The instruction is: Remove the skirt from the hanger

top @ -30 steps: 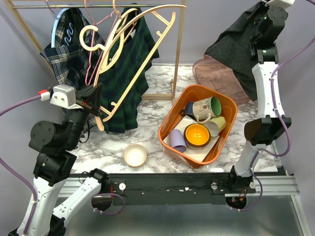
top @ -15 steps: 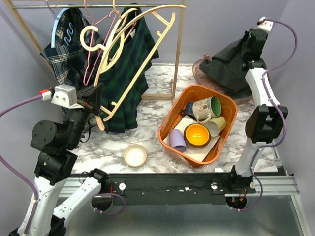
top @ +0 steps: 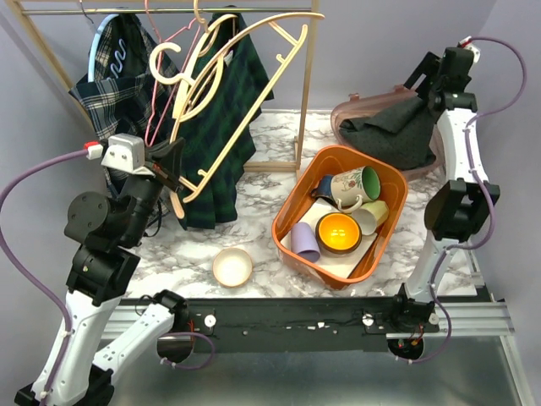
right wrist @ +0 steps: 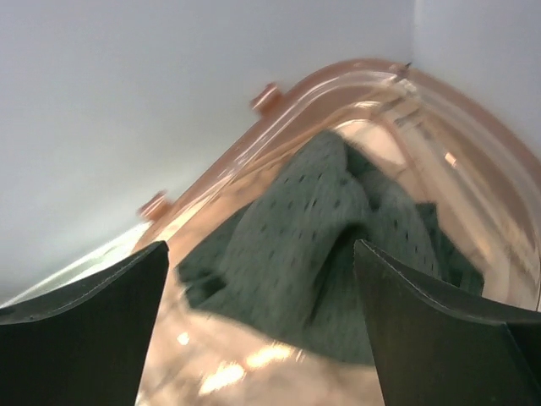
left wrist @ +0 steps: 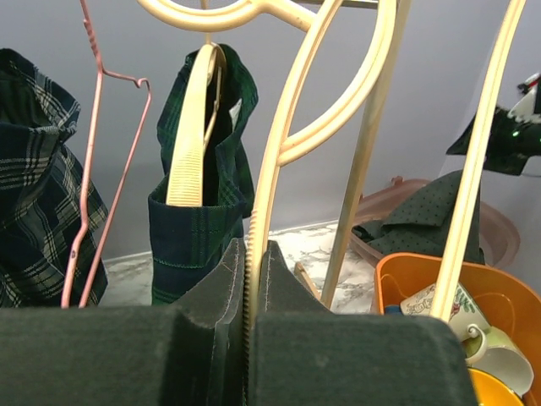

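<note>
The dark dotted skirt (top: 397, 131) lies crumpled in a clear pink bin (top: 347, 114) at the back right, free of any hanger. My right gripper (top: 429, 72) hovers just above it, open, with nothing between its fingers. In the right wrist view the skirt (right wrist: 313, 245) fills the gap below the right gripper (right wrist: 262, 279), inside the bin's rim (right wrist: 254, 152). The bare cream plastic hanger (top: 228, 101) slants up toward the rack. My left gripper (top: 173, 173) is shut on one shoulder arm. In the left wrist view, the left gripper (left wrist: 251, 254) pinches the hanger (left wrist: 279, 161).
An orange tub (top: 292, 220) of mugs and bowls sits mid-table. A small white bowl (top: 232, 266) lies in front. A wooden rack (top: 306, 85) at the back left holds a green plaid skirt (top: 220, 152), another plaid garment (top: 114, 93) and a pink wire hanger (top: 161, 93).
The right arm lowered the skirt into the pink bin and its gripper opened, letting go. The left gripper stayed shut on the cream hanger.
</note>
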`<state>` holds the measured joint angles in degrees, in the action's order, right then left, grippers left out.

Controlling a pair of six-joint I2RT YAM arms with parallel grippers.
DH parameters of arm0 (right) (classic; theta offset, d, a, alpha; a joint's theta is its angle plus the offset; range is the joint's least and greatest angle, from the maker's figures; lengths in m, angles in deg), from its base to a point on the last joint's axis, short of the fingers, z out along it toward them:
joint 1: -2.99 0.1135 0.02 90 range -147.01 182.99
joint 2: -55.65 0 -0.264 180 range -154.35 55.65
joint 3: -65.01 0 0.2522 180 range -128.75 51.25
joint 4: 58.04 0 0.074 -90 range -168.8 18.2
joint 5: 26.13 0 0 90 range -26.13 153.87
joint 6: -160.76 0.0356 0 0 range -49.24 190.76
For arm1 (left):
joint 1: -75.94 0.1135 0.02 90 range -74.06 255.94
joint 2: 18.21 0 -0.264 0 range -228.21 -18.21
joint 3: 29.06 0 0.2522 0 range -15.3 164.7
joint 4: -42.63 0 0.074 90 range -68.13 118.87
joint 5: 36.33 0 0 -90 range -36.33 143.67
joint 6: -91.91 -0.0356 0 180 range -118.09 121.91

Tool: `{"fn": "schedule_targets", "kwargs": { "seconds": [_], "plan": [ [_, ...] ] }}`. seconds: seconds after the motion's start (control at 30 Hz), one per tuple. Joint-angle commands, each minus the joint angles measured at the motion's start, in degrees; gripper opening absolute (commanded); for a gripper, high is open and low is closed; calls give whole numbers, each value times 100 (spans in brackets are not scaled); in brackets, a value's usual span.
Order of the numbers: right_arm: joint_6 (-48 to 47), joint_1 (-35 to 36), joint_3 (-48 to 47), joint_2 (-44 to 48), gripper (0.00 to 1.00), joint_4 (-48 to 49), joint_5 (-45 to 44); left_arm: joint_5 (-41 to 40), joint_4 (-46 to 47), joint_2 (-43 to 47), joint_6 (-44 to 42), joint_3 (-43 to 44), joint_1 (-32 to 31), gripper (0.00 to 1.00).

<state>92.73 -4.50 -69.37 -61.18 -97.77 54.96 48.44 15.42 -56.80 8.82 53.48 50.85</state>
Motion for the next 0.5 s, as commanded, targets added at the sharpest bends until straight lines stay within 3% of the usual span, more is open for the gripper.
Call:
{"fn": "schedule_targets", "kwargs": {
  "seconds": [0.0, 0.07, 0.13, 0.23, 0.3, 0.33, 0.47],
  "plan": [
    [386, 10, 256, 1256, 97, -1033, 1090, 259, -69, -96, -68, 259, 38, 0],
    [491, 28, 956, 1715, 95, -901, 2170, 321, -113, -105, -77, 233, 38, 0],
    [772, 150, 1687, 2581, 93, -87, 3518, 426, -149, -114, -59, 224, 38, 0],
    [1387, 605, 3296, 3672, 92, 1619, 4859, 523, -245, -175, -6, 189, 38, 0],
    [1494, 1044, 3815, 4097, 92, 2277, 4995, 672, -324, -245, 29, 207, 30, 0],
    [1485, 1587, 3870, 4220, 93, 2333, 4882, 760, -359, -272, 46, 215, 30, 0],
    [1905, 2654, 4107, 4634, 97, 2858, 4574, 884, -465, -369, 108, 251, 30, 0]
  ]
}}
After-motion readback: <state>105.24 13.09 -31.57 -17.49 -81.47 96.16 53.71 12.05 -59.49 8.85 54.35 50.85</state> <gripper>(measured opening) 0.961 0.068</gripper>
